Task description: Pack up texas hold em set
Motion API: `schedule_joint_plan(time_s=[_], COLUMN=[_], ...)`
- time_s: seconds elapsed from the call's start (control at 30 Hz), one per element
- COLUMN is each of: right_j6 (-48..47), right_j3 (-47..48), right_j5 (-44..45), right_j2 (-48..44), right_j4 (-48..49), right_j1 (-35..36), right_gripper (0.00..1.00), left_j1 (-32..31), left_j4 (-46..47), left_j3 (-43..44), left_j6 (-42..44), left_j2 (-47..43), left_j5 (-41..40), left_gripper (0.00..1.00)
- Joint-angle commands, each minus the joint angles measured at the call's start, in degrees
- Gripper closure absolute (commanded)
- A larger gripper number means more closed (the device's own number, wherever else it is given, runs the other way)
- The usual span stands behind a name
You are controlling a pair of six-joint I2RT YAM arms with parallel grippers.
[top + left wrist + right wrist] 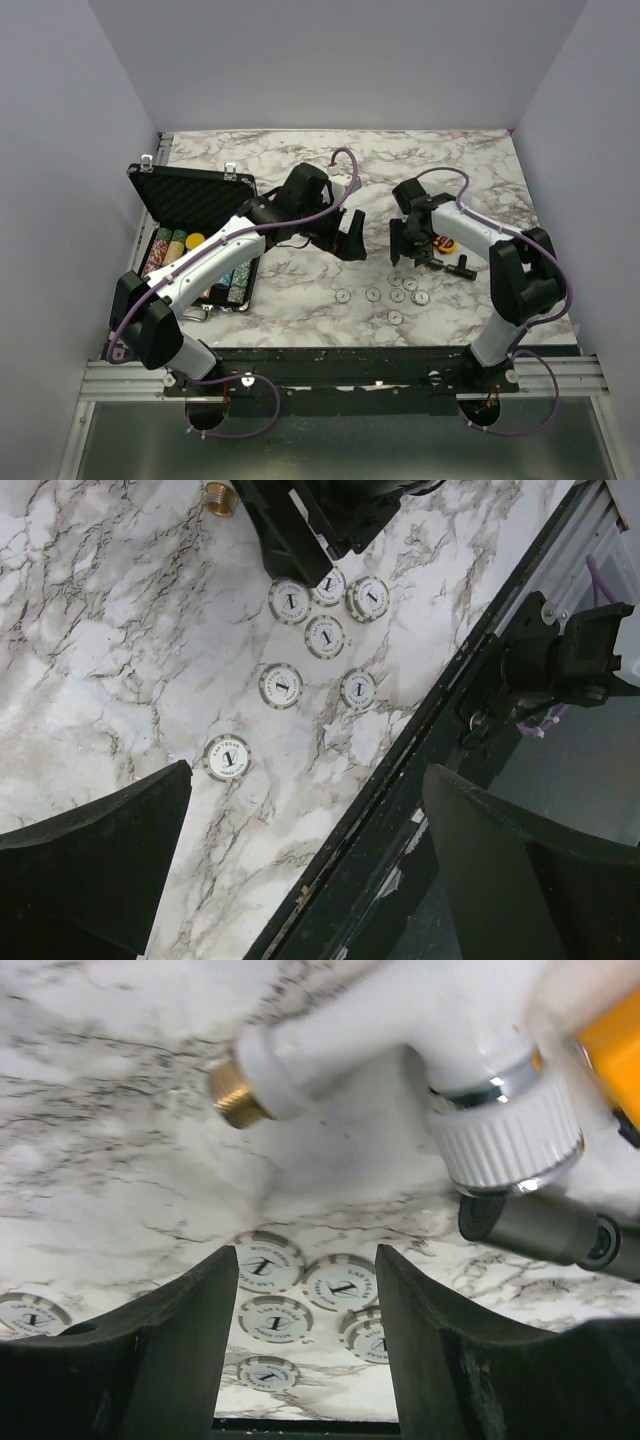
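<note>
partly hidden under the left arm (215,250): the open black case (195,200) at the left side of the desk (300,290), lid up toward the back, rows of coloured chips (170,248) showing only in slivers beside the arm. too small from above to read: several white chips (397,295) loose on the marble near the front edge, right of centre; clearer from the left wrist, one pair apparently stacked. cut off in the right wrist view: a white nozzle (330,1040) with a brass tip, a dark cylinder (545,1230) below it. left arm stretched across the case toward mid-desk, left jaws spread wide, holding nothing. right arm (480,235) bent inward, right jaws parted low over the white chips, gripping nothing, chips visible through the gap. orange ring with black tools (447,248) just behind the chips, close by the right jaws.
</note>
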Motion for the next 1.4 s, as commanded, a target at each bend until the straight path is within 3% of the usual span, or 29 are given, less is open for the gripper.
schedule_joint_plan(time_s=[0.0, 0.3, 1.07, 1.37], right_j6=[-3.72, -5.74, -4.20, -3.41], right_j3=[3.21, 2.80, -1.99, -0.84], right_j5=[-0.17, -1.96, 1.36, 1.85], right_j2=[2.53, 4.87, 6.01, 8.26], right_j4=[1.59, 0.84, -0.66, 0.30], right_j1=[2.17, 4.11, 8.54, 8.54], right_gripper=[0.40, 0.47, 0.47, 0.54], left_j1=[-0.15, -0.08, -0.08, -0.09], left_j4=[0.77, 0.74, 0.85, 0.80], left_j3=[-0.60, -0.58, -0.59, -0.69], left_j6=[0.92, 0.92, 0.83, 0.92], left_j2=[-0.60, -0.60, -0.80, -0.90], left_j5=[-0.27, -0.43, -0.01, -0.35], left_gripper=[0.01, 0.01, 0.01, 0.02])
